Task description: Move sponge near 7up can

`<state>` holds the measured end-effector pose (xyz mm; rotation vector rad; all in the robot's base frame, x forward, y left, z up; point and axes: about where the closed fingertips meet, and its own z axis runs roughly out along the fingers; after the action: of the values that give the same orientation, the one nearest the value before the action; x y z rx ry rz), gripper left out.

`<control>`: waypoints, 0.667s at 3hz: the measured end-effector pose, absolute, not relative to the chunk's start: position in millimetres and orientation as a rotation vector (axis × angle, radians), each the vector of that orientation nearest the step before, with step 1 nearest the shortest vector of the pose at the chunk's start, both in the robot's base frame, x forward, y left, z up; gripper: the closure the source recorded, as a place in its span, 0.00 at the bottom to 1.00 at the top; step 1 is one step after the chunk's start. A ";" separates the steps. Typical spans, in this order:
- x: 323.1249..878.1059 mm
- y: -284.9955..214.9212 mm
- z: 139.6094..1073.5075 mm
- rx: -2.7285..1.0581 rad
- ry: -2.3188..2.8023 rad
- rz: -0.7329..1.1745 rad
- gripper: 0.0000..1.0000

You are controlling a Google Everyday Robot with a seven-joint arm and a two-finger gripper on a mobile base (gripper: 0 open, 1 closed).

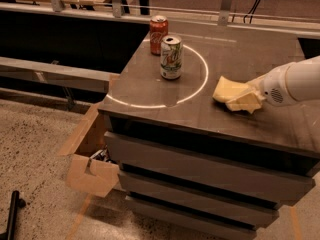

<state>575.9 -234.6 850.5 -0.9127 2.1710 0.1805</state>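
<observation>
The pale yellow sponge [228,89] is held in my gripper [242,99], low over the right part of the dark cabinet top [260,49]. I cannot tell whether it touches the surface. The gripper comes in from the right on the white arm [295,81] and is shut on the sponge's right end. The 7up can [171,57], silver-white with green markings, stands upright inside a white painted circle [202,81], to the left of the sponge and about a can's height away.
A red-orange soda can [158,28] stands just behind the 7up can near the back left corner. An open cardboard box [90,159] sits on the floor at the cabinet's left. Drawer fronts [200,171] face me. A railing [115,9] runs behind.
</observation>
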 end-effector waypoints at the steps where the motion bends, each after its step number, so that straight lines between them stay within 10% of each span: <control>1: 587.7 -215.2 835.2 -0.959 2.157 0.217 1.00; 2: 589.4 -212.3 836.7 -0.964 2.154 0.222 1.00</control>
<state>589.4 -212.3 836.7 -0.9641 2.1538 0.2215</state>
